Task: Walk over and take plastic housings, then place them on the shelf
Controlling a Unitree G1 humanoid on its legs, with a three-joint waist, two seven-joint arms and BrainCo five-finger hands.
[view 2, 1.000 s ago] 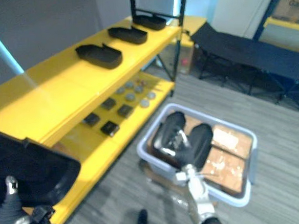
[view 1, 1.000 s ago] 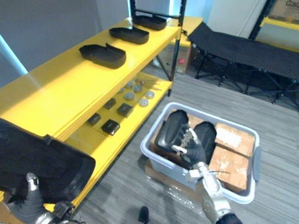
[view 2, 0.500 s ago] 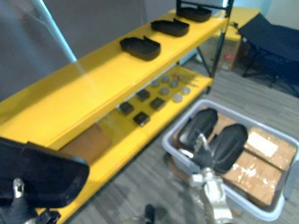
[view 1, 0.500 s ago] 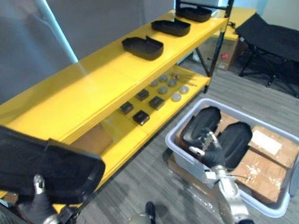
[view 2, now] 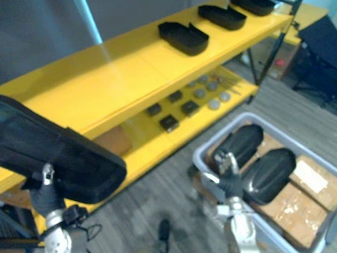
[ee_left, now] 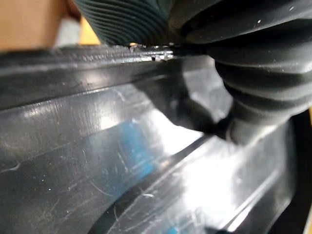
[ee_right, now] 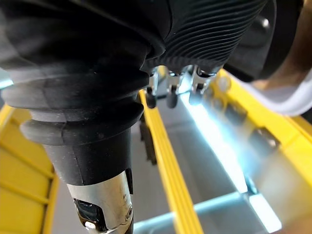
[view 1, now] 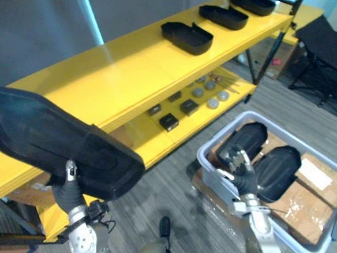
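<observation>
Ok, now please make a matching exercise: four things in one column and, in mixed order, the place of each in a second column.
Things:
1. large black housing
2. three black housings in a row
3. two black housings
4. small dark boxes

Places:
A. lower shelf
B. grey bin
C. left hand
D. top shelf

Pairs: 1-C, 2-D, 3-B, 4-A.

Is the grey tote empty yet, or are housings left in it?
Not empty: one black housing and a second housing lie side by side in the grey tote, beside cardboard boxes.
</observation>
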